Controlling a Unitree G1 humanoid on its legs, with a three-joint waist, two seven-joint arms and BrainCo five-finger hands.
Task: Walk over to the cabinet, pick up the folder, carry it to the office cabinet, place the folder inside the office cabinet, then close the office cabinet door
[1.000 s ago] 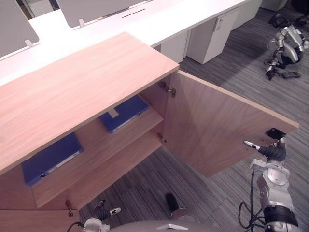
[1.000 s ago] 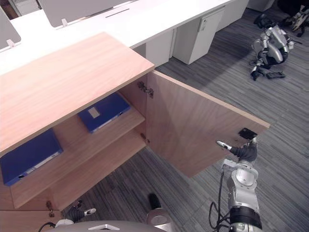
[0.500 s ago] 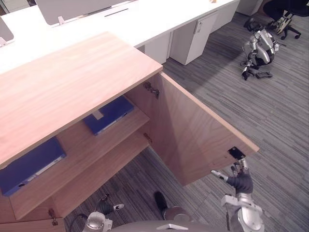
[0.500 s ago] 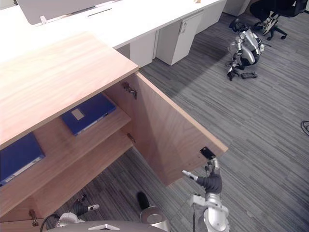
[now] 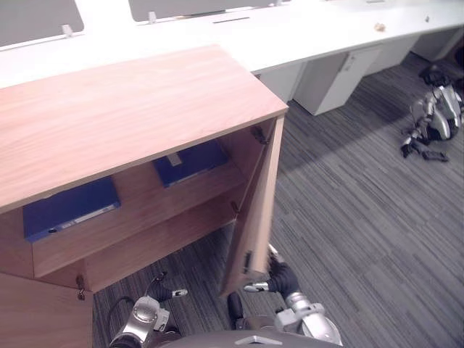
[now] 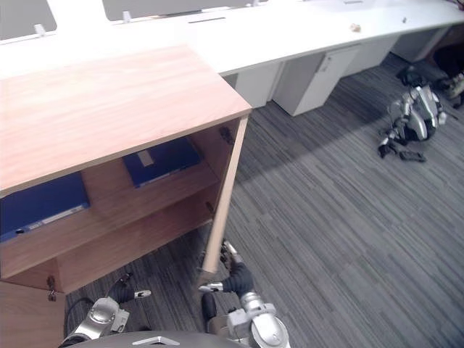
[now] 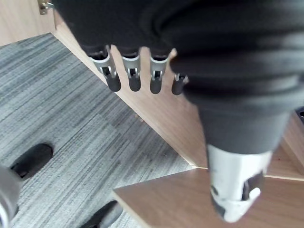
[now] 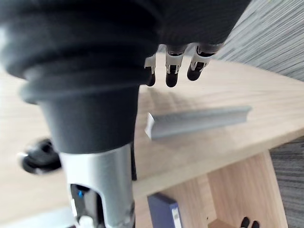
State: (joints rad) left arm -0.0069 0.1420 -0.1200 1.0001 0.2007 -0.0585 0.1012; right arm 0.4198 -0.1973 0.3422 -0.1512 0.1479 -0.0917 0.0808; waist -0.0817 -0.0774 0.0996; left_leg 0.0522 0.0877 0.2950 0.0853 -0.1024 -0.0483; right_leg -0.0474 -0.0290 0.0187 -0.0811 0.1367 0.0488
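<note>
- Our right hand [image 5: 281,278] is low down at the outer face of the door [image 5: 255,206] of the office cabinet [image 5: 138,109], near the door's free edge and just beside its handle [image 8: 197,121].
- In the right wrist view its fingers [image 8: 172,76] reach out straight toward the door's wood, just past the grey bar of the handle. They are curled round nothing. We cannot tell whether the tips touch the wood or stop just short of it.
- The door stands part open, swung out from the hinges at the cabinet's right end, so from the head we see it almost edge-on.
- Our left hand [image 5: 161,293] hangs low in front of the cabinet's open side, above the grey carpet floor [image 5: 348,210]. Its fingers [image 7: 134,78] are straight and relaxed, and they hold nothing.
- A blue folder [image 5: 193,161] lies flat on the upper shelf [image 5: 141,199] inside the cabinet, toward the hinge side, with a pale label on its cover.
- A second blue folder [image 5: 69,209] lies flat on the same shelf further to the left, well apart from the first. We cannot tell which of the two is the one we carried.
- Behind the cabinet runs a long white table [image 5: 304,29] with white drawer units [image 5: 341,69] under it.
- Another robot [image 5: 435,119] sits on the carpet at the far right, well apart from us.
</note>
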